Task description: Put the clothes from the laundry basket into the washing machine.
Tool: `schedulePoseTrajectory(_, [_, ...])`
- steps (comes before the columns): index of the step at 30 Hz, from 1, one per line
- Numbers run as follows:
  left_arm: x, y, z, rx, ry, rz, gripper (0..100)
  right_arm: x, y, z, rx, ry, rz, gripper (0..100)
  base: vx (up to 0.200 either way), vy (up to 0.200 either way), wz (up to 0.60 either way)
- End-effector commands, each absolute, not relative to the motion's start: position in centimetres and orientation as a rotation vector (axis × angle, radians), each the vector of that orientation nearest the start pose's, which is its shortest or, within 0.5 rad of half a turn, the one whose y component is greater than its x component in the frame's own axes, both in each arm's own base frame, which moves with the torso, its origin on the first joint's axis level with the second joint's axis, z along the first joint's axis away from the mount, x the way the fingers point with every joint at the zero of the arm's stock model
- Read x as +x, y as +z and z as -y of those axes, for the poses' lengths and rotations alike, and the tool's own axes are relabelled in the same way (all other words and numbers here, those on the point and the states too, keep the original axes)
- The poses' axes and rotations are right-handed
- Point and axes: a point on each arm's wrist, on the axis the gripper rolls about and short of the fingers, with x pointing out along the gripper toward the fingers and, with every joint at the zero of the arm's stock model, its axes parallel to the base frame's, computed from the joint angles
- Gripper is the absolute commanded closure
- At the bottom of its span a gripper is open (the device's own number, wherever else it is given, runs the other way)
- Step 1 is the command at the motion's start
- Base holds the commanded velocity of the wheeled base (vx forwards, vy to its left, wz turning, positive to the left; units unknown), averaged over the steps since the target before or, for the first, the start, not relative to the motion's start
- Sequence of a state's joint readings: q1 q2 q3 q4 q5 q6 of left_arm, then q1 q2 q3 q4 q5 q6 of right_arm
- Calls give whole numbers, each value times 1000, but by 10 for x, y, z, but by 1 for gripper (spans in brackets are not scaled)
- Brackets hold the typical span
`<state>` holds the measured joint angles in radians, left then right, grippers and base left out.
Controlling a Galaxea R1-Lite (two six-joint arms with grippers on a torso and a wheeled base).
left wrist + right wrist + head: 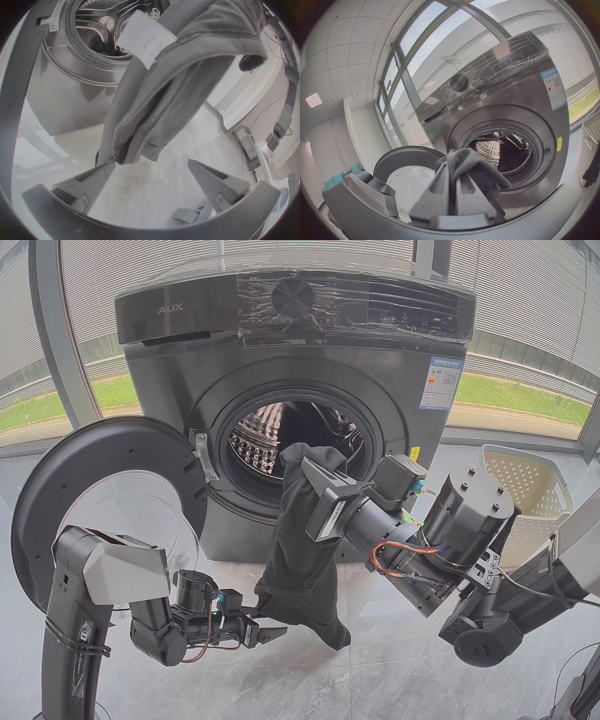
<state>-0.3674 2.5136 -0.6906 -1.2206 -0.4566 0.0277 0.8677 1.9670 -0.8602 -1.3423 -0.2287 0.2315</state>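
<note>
A dark grey garment (pixel 300 546) hangs from my right gripper (pixel 310 470), which is shut on its top end just in front of the washing machine's open drum (pixel 275 434). In the right wrist view the cloth (pixel 465 159) drapes over the closed fingers (pixel 439 190). The garment's lower end nearly reaches the floor. My left gripper (pixel 275 632) is low beside that hem, open; in the left wrist view the garment (pixel 175 78) with its white label (pixel 145 39) hangs down beside one fingertip (pixel 100 172). The laundry basket (pixel 531 490) stands to the right of the machine.
The machine's round door (pixel 106 459) is swung wide open to the left, just above my left arm. Another dark cloth (pixel 593 168) hangs at the basket (pixel 589 140). Pale tiled floor (pixel 387 665) lies in front of the machine; windows are behind it.
</note>
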Motion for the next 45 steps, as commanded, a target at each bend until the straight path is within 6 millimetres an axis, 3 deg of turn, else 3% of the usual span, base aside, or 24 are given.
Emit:
schedulePoseTrajectory(1, [346,-78,153,-64,-816,-583,100,233,180,-275,359,674,144,100,0,0,0])
schedulePoseTrajectory(6, [360,-81,163,-110,-821,-543,100,231,180,-275,363,678,151,100,0,0,0])
schedulePoseTrajectory(17, [364,-78,164,-131,-828,-421,100,237,177,-270,360,655,152,100,0,0,0])
schedulePoseTrajectory(22, [362,-63,150,-129,-803,-331,100,252,176,-257,352,603,157,100,0,0,0])
schedulePoseTrajectory(28, [346,-32,130,-123,-776,-326,100,263,176,-247,347,564,164,100,0,0,0])
schedulePoseTrajectory(35, [340,-21,123,-121,-760,-322,100,272,171,-240,328,528,155,100,0,0,0])
schedulePoseTrajectory(41, [332,-4,113,-86,-753,-292,100,283,154,-233,300,492,121,100,0,0,0])
schedulePoseTrajectory(45, [319,18,106,-87,-760,-267,100,285,144,-236,293,495,103,100,0,0,0])
